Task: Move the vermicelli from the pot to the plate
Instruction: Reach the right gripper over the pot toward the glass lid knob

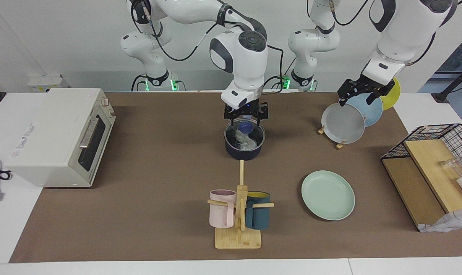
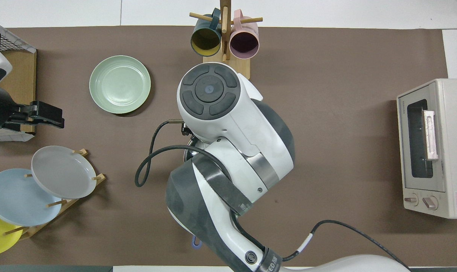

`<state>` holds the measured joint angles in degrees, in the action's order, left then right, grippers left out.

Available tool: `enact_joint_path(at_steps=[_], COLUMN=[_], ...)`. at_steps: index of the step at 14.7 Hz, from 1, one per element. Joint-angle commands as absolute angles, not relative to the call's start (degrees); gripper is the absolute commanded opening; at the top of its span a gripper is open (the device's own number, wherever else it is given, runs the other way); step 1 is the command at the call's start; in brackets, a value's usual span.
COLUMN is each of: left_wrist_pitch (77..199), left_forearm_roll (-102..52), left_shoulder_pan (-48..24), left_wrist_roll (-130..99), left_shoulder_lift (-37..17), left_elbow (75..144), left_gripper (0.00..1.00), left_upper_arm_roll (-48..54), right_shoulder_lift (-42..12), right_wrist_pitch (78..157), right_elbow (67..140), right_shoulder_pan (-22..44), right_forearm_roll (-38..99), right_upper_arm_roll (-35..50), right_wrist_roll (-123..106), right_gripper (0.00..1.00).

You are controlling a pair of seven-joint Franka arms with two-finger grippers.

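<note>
The dark navy pot (image 1: 243, 151) stands mid-table, near the robots, with a clear glass lid (image 1: 253, 133) and its blue knob (image 1: 246, 126) on it. The whitish vermicelli (image 1: 243, 142) shows through the lid. My right gripper (image 1: 246, 119) is low over the lid, its open fingers still above the knob. In the overhead view the right arm hides the pot except for the end of its handle (image 2: 196, 241). The mint-green plate (image 1: 328, 195) (image 2: 120, 84) lies bare, farther from the robots, toward the left arm's end. My left gripper (image 1: 357, 96) (image 2: 47, 115) waits high up beside the plate rack.
A plate rack holds a grey plate (image 1: 343, 124), a blue plate and a yellow plate. A mug tree (image 1: 238, 214) with a pink mug and a dark blue mug stands farther from the robots than the pot. A toaster oven (image 1: 59, 135) is at the right arm's end, a wire basket (image 1: 437, 141) at the left arm's end.
</note>
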<state>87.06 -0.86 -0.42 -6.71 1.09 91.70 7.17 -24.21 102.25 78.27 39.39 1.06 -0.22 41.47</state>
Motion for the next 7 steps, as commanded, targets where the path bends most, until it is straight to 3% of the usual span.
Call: enact_joint_path(at_steps=[1,3,7], left_wrist_pitch=[87.5,87.6,87.9], left_forearm_roll=[-1.7,-1.7,-1.7], left_shoulder_pan=[0.4,0.4,0.4], left_wrist_roll=[-6.4,-6.5,-6.6], left_shoulder_lift=[2.4,2.4,2.4], left_elbow=[92.9,92.9,92.8], left_gripper=[1.00,1.00,1.00], left_upper_arm_roll=[7.6,7.6,7.6], right_shoulder_lift=[-20.5,-17.5,-17.0], right_wrist_pitch=[107.6,114.5,116.0], right_elbow=[86.3,95.0,96.9], right_shoulder_pan=[39.9,41.4,43.2], right_forearm_roll=[0.4,0.4,-1.0], right_upper_arm_roll=[0.1,0.1,0.1], right_wrist_roll=[42.5,42.4,42.5], right_gripper=[1.00,1.00,1.00])
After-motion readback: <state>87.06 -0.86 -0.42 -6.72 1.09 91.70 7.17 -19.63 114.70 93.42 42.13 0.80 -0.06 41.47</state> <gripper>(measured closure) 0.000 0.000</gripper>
